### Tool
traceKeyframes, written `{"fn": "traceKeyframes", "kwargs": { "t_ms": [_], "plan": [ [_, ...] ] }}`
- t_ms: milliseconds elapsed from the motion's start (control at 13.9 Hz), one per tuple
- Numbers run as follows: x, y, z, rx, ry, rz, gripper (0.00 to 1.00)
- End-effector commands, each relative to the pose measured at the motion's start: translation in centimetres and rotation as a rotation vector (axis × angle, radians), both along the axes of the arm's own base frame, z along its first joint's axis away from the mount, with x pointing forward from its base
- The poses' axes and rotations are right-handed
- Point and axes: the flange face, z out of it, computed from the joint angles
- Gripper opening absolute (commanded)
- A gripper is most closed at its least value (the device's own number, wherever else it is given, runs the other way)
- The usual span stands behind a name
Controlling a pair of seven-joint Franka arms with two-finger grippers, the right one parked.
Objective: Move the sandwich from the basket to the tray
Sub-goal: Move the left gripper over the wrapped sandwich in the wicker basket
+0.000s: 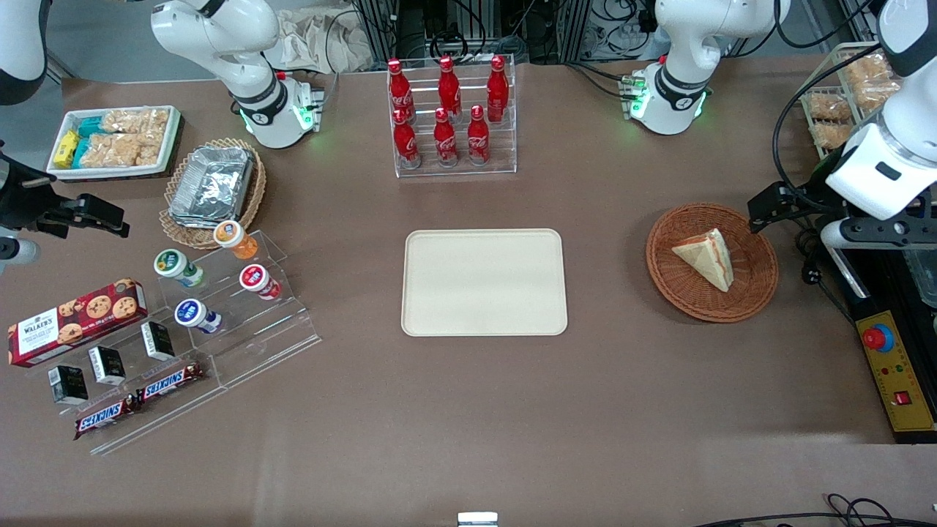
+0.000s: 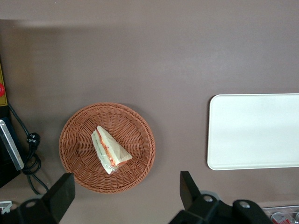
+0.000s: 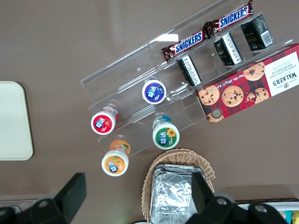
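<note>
Brown table (image 1: 468,410); cables, metal frames above.

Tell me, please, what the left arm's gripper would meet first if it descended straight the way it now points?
The gripper hangs open above the basket, looking down. Going straight down, it would likely meet the basket's rim or the bare table just beside it, not the sandwich; depth is hard to judge.

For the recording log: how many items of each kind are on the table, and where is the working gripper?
Red soda bottles: 6
Small capped bottles: 4
Snickers bars: 2
Small black boxes: 3
Cookie box: 1
Sandwich: 1, in the basket
Tray: 1
Total: 18
Gripper: open, above the basket.
</note>
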Motion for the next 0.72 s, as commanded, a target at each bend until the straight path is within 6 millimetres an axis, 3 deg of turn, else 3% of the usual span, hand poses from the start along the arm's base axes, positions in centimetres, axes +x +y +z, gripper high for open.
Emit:
{"fn": "traceKeyframes", "kwargs": {
  "t_ms": [0,431,647],
  "plan": [
    [0.0,0.1,0.7,0.017,-0.001,0.009,1.0],
    [0.1,0.3,0.4,0.031,0.004,0.027,1.0],
    [-0.8,-0.2,0.2,0.04,0.048,0.221,1.0]
  ]
}}
